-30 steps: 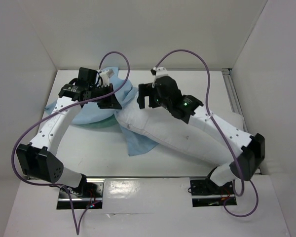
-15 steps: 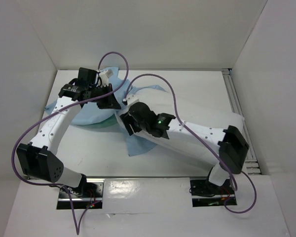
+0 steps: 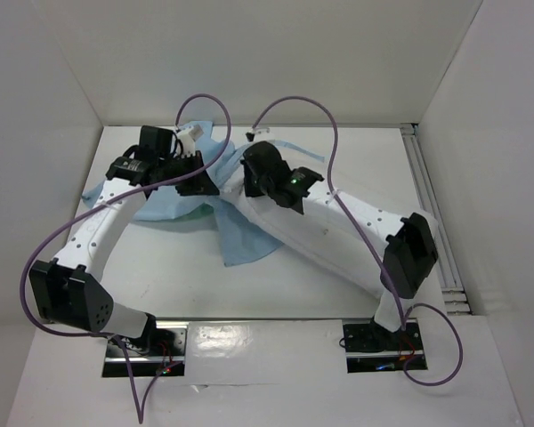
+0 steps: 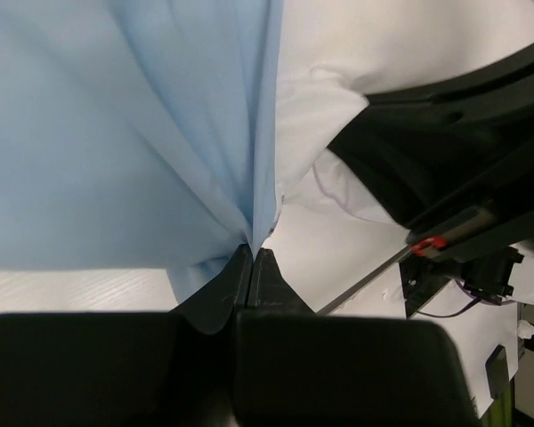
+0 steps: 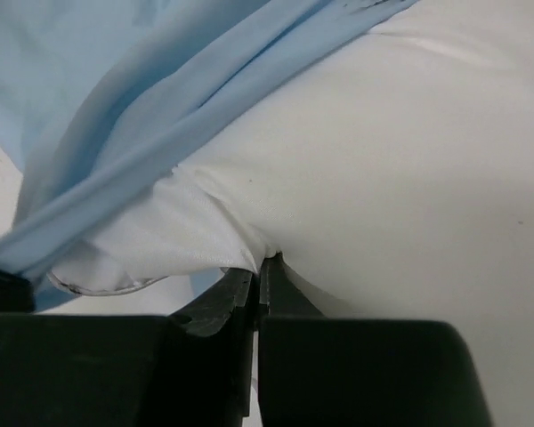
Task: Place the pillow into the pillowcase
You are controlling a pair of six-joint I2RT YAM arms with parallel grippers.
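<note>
Top external view: the pillow (image 3: 287,233) lies slantwise across the middle of the table (image 3: 169,276). Its far-left end meets the pillowcase (image 3: 245,238), which spreads wrinkled to the left and under that end. In the right wrist view a band of the blue cloth drapes over the pillow's corner. The right gripper (image 5: 260,264) has its fingers pressed together on a small fold of the pillow's white fabric. The left gripper (image 4: 252,254) pinches the pillowcase's edge, fingers closed on the cloth right beside the white cushion. The right arm stretches along the pillow; the left arm reaches over the pillowcase from the left side.
</note>
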